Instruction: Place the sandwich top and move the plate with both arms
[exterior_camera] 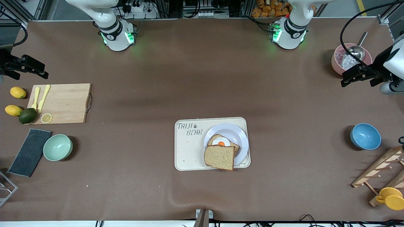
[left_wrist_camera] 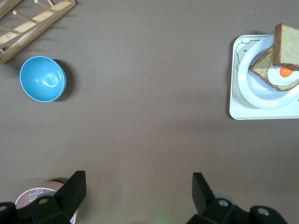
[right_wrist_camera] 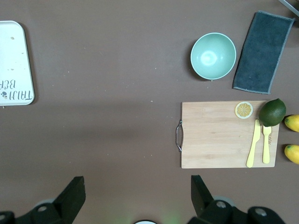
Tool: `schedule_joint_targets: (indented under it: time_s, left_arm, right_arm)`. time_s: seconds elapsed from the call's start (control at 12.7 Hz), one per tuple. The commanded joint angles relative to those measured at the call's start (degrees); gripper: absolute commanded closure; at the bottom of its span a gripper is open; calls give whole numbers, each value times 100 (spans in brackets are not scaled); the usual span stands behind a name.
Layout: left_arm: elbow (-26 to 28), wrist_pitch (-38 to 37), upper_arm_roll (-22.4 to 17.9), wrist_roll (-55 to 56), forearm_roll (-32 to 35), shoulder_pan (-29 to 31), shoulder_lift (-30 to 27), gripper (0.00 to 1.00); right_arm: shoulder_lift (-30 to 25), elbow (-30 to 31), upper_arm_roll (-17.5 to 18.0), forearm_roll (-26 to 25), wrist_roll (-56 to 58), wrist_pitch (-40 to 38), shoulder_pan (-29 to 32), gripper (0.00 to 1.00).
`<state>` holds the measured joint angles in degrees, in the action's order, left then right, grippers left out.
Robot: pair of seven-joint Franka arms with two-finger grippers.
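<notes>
Two arms hang with jaws spread and gripping nothing, each well apart from the food at the middle of the worktop (exterior_camera: pixel 202 78). Read the front view as a clock face centred on the tray (exterior_camera: pixel 186 151). The left gripper (exterior_camera: pixel 350 77) then sits at about 2 o'clock, over bare worktop beside a pink bowl (exterior_camera: pixel 339 63). The right gripper (exterior_camera: pixel 39 71) sits at about 10 o'clock, over the worktop close to a cutting board (exterior_camera: pixel 66 101) and two lemons (exterior_camera: pixel 17 92). The tray's long axis runs from 9 to 3 o'clock, and the plate (exterior_camera: pixel 240 138) fills its 3 o'clock end, the end toward the left arm. On the plate lies a bread slice (exterior_camera: pixel 215 138) with a fried egg (exterior_camera: pixel 221 142) on it. The top slice (exterior_camera: pixel 219 157) rests at about 6 o'clock on the plate, overlapping the lower slice's near edge and jutting past the plate's rim and the tray's near edge. It does not cover the egg, whose yolk shows in part, so the sandwich is not closed as the task wants. The top slice is nearly square, turned slightly out of line with the tray, so it has no long axis to speak of. To cover the egg it would have to shift toward 12 o'clock. The left gripper looks the nearer of the two to the slice.
</notes>
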<state>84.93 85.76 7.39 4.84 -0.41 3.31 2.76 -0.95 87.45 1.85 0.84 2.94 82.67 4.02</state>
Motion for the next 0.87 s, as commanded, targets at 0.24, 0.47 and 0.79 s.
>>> schedule_joint_targets:
  time_s: [0.24, 0.47, 0.79]
  left_arm:
    - [42, 55, -106, 61, 137, -50, -180, 0]
    - [-126, 11, -106, 113, 93, -58, -109, 0]
    - [-126, 2, -106, 114, 111, -41, -100, 0]
  right_arm:
    - [24, -79, 53, -57, 84, -58, 82, 0]
    - [24, -79, 53, -57, 84, -58, 82, 0]
    - [24, -79, 53, -57, 84, -58, 82, 0]
